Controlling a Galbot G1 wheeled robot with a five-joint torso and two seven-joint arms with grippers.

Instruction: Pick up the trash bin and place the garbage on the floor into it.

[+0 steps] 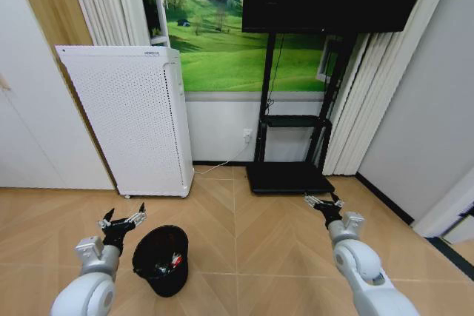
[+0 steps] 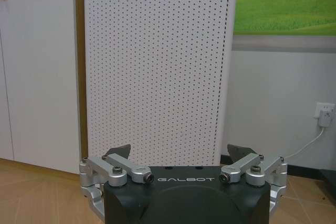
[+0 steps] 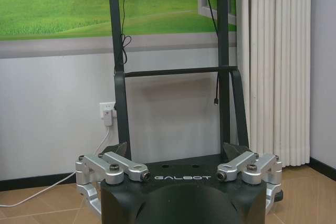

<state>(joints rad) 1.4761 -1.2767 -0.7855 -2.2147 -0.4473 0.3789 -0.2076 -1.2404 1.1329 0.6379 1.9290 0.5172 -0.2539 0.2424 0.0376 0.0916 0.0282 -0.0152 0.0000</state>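
Your left end effector [image 1: 124, 220] hangs spread and empty just left of the trash bin [image 1: 161, 260], a small round black bin standing on the herringbone wood floor [image 1: 259, 249] with litter showing inside; your right end effector [image 1: 323, 201] is likewise spread, well apart to the right. Beyond the bin you face the white perforated appliance [image 1: 129, 120], and farther right the black TV stand [image 1: 290, 146] against the wall.

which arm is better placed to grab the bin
Left, probably. The left gripper, fingers open, hangs just beside the trash bin; the right gripper, also open, is far across the floor.
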